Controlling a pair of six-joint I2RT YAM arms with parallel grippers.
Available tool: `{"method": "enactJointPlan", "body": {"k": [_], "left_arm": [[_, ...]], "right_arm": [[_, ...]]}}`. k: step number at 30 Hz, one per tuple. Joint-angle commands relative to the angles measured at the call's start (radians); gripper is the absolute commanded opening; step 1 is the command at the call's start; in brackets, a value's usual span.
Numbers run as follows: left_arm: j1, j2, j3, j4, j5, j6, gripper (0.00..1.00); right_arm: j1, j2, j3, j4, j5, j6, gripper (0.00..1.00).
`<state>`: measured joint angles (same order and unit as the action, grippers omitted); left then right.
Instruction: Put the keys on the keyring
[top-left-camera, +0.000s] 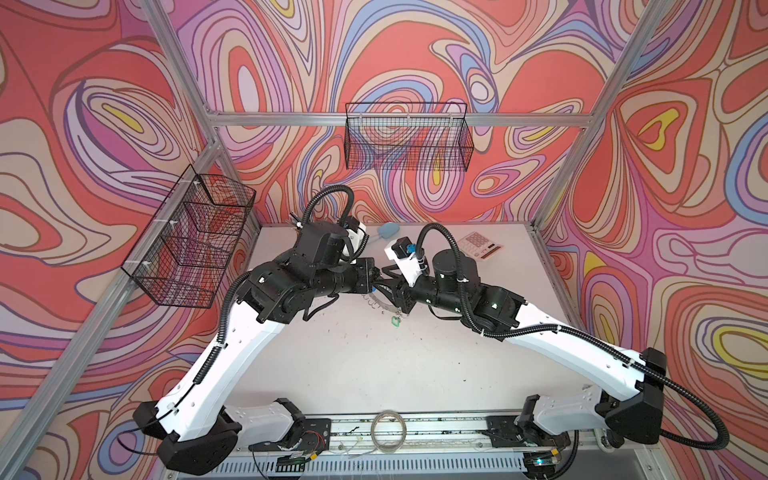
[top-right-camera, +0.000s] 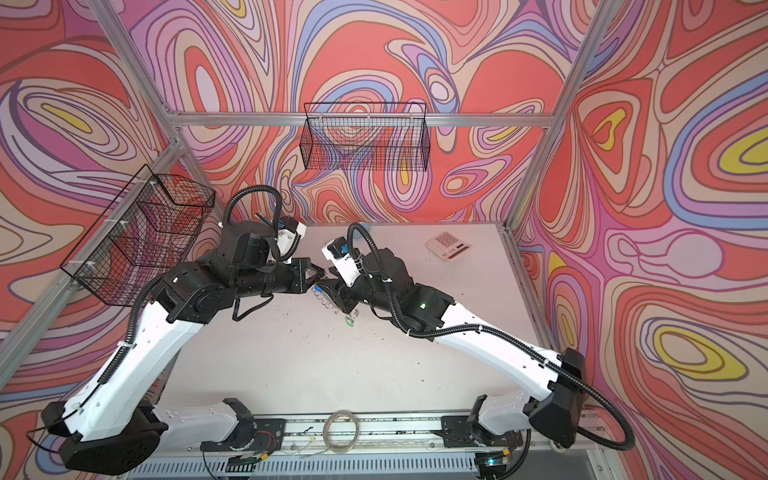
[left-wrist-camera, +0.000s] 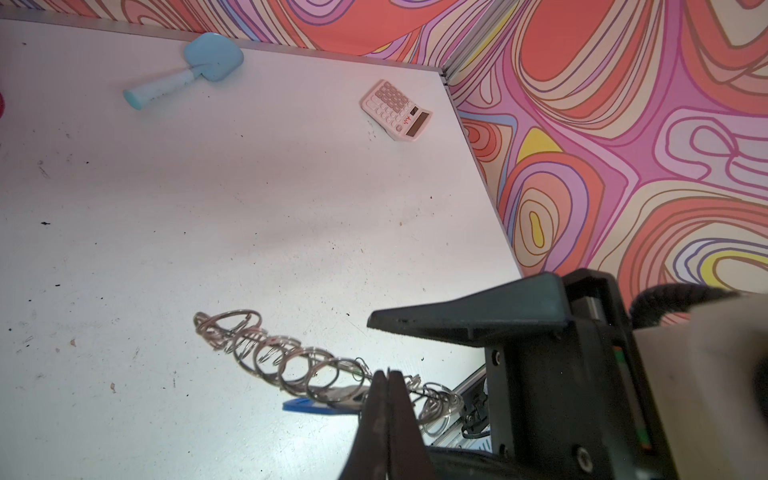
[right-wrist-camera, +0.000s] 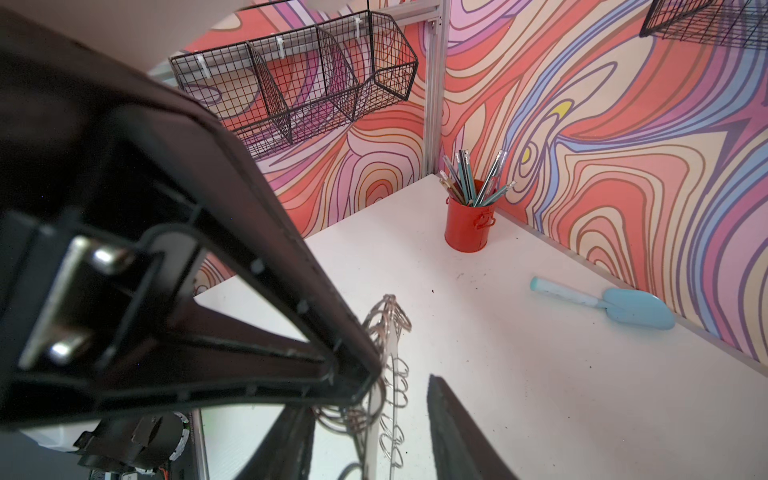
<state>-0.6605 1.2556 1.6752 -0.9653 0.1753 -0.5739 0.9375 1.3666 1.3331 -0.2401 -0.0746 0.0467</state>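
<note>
Nearest the front rail, a plain thin hoop (top-left-camera: 388, 430) is lying well apart from the work and is playing no part in it. Further in on the counter (top-left-camera: 353, 374), the green-tagged key (top-left-camera: 395, 321) is showing just beside the near rim of the keyring (left-wrist-camera: 266, 353); whether it is lying loose or hanging from a small ring I cannot tell. Just beyond, the two arms are meeting over the middle. The left pincer (left-wrist-camera: 388, 380) is pressing its jaws together on the keyring's rim and holding it edge-on and tilted, seemingly clear of the counter. The blue-tagged key (left-wrist-camera: 307, 405) is hanging just under that rim beside the fingertips, though it is not plain whether it is already threaded. The right pincer (right-wrist-camera: 370, 411) is standing with its jaws apart, one on each side of the fringed rim, gripping nothing that I can make out. The step in hand is looking like bracing the keyring between both arms before a key is worked onto a split ring. The next move is calling for the right jaws to come together on the rim or on one small ring without knocking the disc out of the left grip, and with fine alignment, since the rings are thin and crowded. Far behind, a calculator (top-left-camera: 480, 246), a pale blue scoop (left-wrist-camera: 214, 60) and a red pot of pens (right-wrist-camera: 469, 226) are sitting idle near the back wall
</note>
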Motion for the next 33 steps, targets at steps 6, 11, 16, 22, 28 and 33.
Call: {"method": "enactJointPlan", "body": {"k": [6,11,16,22,28,33], "left_arm": [[-0.004,-0.036,-0.013,0.032,0.033,-0.027,0.00],[-0.004,-0.033,-0.014,0.044,0.060,-0.035,0.00],[-0.004,-0.038,-0.006,0.031,0.056,-0.029,0.00],[-0.004,-0.033,-0.007,0.029,0.081,-0.024,0.00],[-0.004,-0.030,-0.004,0.022,0.077,-0.015,0.00],[-0.003,-0.019,-0.003,0.012,0.081,-0.004,0.00]], "right_arm": [[-0.006,-0.019,-0.034,-0.036,0.151,-0.007,0.32],[-0.006,-0.020,-0.040,-0.037,0.159,-0.017,0.32],[-0.006,-0.021,-0.041,-0.056,0.184,-0.025,0.28],[-0.005,-0.040,-0.048,-0.034,0.162,-0.021,0.21],[-0.006,-0.071,-0.076,-0.007,0.124,-0.027,0.03],[-0.006,-0.080,-0.080,-0.007,0.099,-0.025,0.00]]}}
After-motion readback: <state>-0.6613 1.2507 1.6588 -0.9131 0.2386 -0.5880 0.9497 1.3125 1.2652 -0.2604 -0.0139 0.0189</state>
